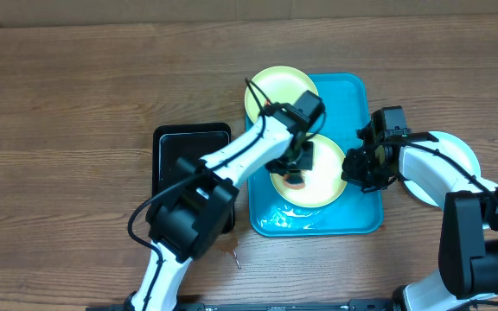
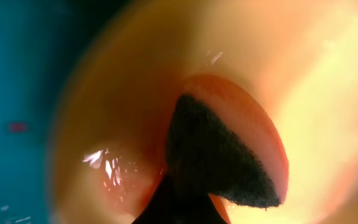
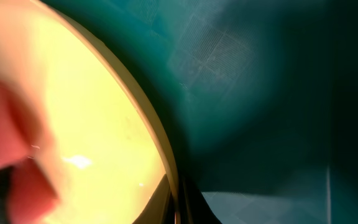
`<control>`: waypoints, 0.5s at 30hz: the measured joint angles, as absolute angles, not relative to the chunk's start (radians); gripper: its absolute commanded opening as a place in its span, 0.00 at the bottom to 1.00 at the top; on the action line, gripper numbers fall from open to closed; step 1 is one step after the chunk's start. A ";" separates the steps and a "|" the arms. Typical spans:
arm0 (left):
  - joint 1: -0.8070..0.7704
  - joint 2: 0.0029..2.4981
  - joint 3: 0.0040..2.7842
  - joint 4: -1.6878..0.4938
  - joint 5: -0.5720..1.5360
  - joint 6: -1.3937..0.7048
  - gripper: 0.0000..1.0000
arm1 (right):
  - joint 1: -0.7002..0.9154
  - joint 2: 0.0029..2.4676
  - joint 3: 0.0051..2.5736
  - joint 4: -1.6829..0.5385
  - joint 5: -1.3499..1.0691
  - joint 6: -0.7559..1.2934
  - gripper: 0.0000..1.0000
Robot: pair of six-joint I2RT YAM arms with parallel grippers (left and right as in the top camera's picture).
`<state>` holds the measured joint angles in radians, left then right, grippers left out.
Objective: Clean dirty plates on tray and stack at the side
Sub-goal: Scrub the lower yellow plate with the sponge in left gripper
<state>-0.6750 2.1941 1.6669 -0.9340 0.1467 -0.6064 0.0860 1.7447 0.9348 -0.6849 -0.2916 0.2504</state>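
Note:
One pale yellow-green plate [image 1: 322, 186] lies in the middle of the turquoise tray [image 1: 357, 95]. My left gripper [image 1: 295, 166] is shut on an orange sponge with a dark scouring face [image 2: 229, 155] and presses it onto this plate [image 2: 322, 74], where an orange smear shows. My right gripper [image 1: 357, 170] is shut on the plate's right rim [image 3: 160, 149], one finger on each side [image 3: 180, 205]. A second plate [image 1: 271, 86] lies at the tray's far left corner, partly under my left arm. A third, paler plate [image 1: 452, 151] lies on the table to the right, partly hidden by my right arm.
A smaller black tray [image 1: 188, 138] sits on the wooden table just left of the turquoise tray, under my left arm. Water or foam pools on the tray's near edge [image 1: 288, 220]. A small bit lies on the table near the front [image 1: 234, 256].

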 measured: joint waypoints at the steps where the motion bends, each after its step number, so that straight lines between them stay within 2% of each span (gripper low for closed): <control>1: -0.663 2.194 1.671 -0.954 0.129 -0.608 0.04 | 0.086 1.745 0.935 -0.685 -0.292 0.251 0.04; 9: -0.612 2.198 1.697 -1.009 0.059 -0.569 0.04 | 0.093 1.745 0.935 -0.696 -0.309 0.255 0.04; 15: -0.616 2.217 1.697 -0.879 0.197 -0.452 0.04 | 0.092 1.745 0.935 -0.710 -0.305 0.262 0.04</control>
